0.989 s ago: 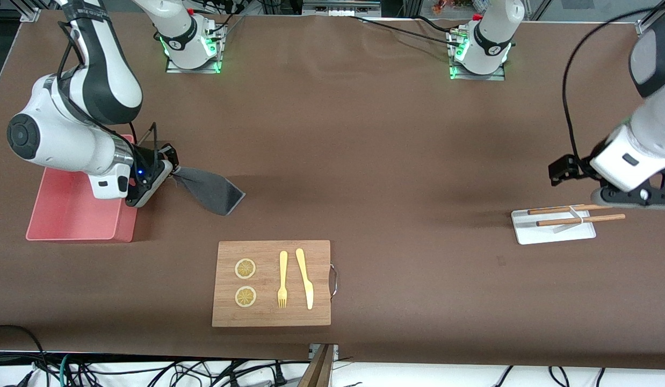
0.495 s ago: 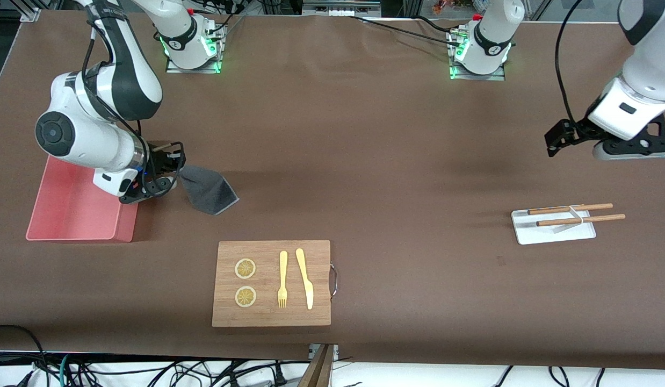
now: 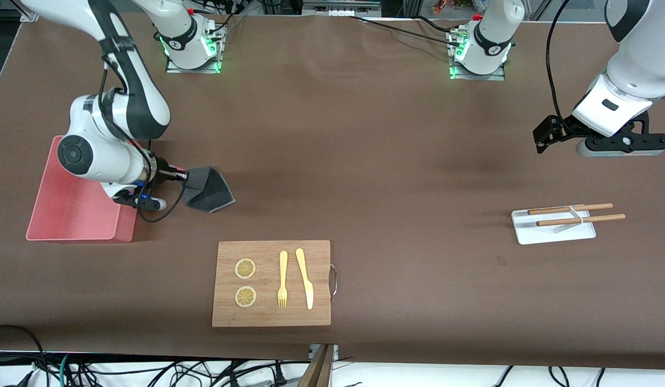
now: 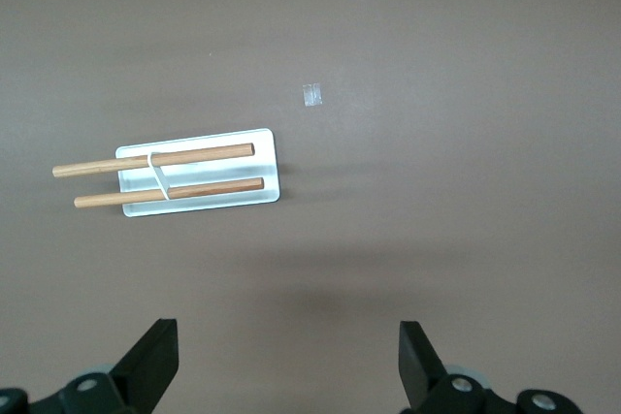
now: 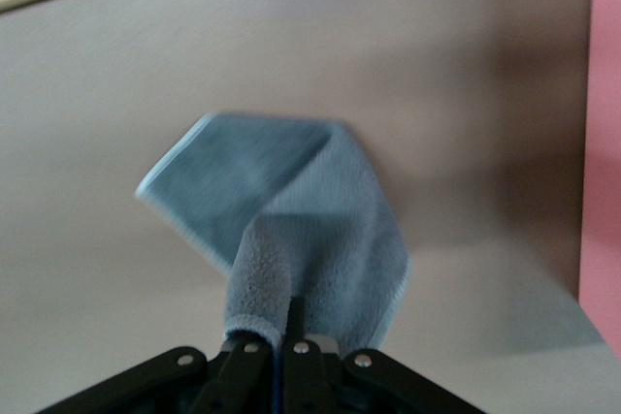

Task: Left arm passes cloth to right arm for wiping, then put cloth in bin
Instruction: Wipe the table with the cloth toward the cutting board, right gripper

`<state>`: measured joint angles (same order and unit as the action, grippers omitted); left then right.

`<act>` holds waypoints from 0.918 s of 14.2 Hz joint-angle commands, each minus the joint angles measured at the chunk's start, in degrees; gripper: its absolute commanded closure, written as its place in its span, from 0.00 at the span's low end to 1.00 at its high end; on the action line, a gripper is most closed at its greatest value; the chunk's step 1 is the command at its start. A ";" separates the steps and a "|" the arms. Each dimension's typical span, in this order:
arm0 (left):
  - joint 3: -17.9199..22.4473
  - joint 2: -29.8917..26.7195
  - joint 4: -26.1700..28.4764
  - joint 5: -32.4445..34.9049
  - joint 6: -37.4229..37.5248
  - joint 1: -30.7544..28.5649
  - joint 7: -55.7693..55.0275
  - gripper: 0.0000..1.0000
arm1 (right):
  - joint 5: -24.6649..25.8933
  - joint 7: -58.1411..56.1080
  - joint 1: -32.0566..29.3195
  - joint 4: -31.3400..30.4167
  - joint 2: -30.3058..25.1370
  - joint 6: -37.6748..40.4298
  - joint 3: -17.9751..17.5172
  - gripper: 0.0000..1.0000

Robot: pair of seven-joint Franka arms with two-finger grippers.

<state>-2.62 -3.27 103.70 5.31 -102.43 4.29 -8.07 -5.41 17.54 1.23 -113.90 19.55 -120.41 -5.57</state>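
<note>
Light: even, bright overhead; soft shadows under arms
Blur: cloth [image 5: 291,230] smeared in right wrist view
Glare: green glow at bases

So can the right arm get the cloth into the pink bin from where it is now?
Probably yes: the right gripper, shut on the cloth, hangs right beside the bin, whose open top shows nothing inside.
</note>
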 commanded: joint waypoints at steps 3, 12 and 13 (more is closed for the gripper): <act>-0.20 0.45 -1.31 -1.18 2.84 -0.51 1.74 0.00 | 1.19 1.00 -0.35 -0.53 5.66 -6.67 4.68 1.00; -0.02 0.54 -1.92 -3.72 3.99 -0.95 1.83 0.00 | 0.32 7.92 6.75 0.08 11.30 -11.86 6.01 1.00; 0.15 0.63 -2.19 -3.81 3.99 -1.13 1.83 0.00 | -2.56 9.42 8.59 0.26 11.82 -11.87 6.01 1.00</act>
<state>-2.50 -3.25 103.34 3.09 -99.82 4.12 -7.82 -4.88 23.21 6.49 -114.14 30.27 -131.51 0.18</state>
